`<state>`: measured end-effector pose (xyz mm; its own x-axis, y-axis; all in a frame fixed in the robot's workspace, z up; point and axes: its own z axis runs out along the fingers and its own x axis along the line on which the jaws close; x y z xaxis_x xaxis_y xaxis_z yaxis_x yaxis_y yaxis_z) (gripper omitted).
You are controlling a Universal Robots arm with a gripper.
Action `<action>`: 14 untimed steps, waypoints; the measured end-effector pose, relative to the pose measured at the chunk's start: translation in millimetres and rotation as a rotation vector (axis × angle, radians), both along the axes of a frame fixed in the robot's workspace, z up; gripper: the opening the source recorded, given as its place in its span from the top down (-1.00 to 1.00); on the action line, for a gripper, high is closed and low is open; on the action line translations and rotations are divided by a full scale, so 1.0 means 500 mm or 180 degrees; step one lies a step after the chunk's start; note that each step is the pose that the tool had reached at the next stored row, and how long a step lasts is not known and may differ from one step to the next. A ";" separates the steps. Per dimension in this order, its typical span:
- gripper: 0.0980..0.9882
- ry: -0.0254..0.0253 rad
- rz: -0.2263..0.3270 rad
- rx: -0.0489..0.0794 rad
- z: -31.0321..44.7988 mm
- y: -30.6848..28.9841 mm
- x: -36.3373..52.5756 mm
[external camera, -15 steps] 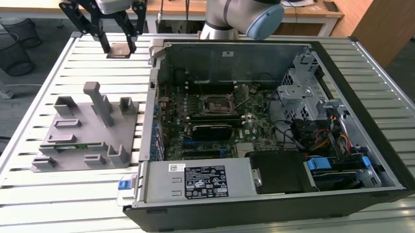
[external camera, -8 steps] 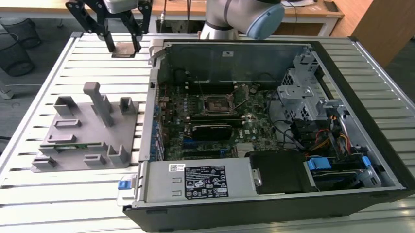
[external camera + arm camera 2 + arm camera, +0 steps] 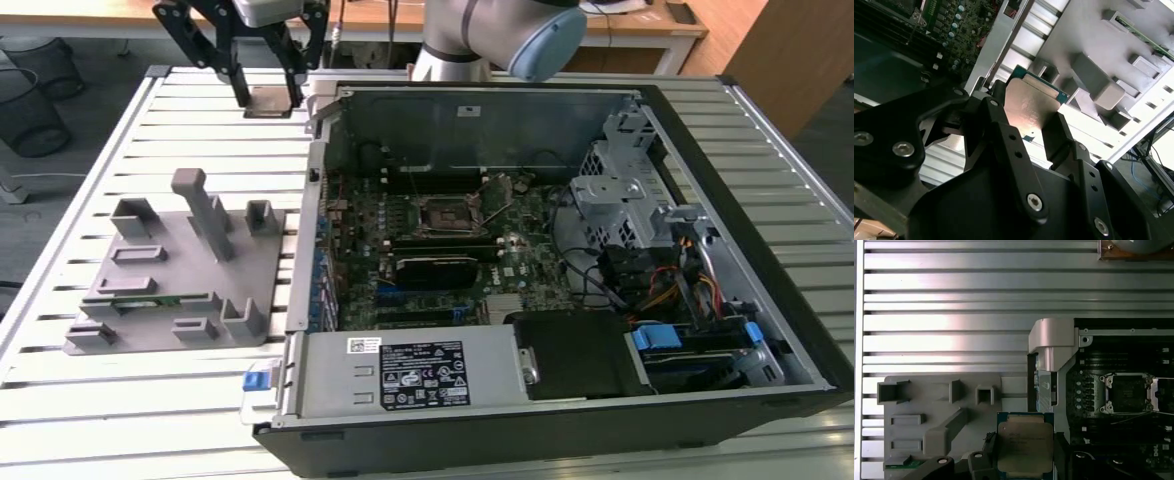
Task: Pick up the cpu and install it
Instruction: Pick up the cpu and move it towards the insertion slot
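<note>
My gripper (image 3: 271,92) hangs above the far left part of the slatted table, just outside the computer case's far left corner. It is shut on the cpu (image 3: 275,100), a flat square chip with a pale metal top. In the second wrist view the cpu (image 3: 1030,102) sits between the two black fingers (image 3: 1000,127), clear of the table. The first wrist view shows the cpu (image 3: 1025,446) with its silvery plate and blue-green rim. The motherboard socket (image 3: 445,213) lies open inside the case, seen as a black-framed square (image 3: 1128,392) in the first wrist view.
An open computer case (image 3: 747,150) fills the exterior view's right, with a drive cage, cables and a power supply (image 3: 400,372). A grey parts fixture (image 3: 174,270) with raised posts and a thin green strip (image 3: 140,303) lies on the slatted table (image 3: 94,150).
</note>
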<state>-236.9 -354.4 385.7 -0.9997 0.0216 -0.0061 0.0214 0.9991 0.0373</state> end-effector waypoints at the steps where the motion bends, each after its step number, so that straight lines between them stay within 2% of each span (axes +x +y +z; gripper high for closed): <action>1: 0.01 0.0000 0.0000 0.0000 0.000 0.001 0.004; 7: 0.01 0.0000 0.0000 0.0000 0.000 0.001 0.033; 14: 0.01 0.0003 -0.0004 0.0000 -0.001 -0.004 0.053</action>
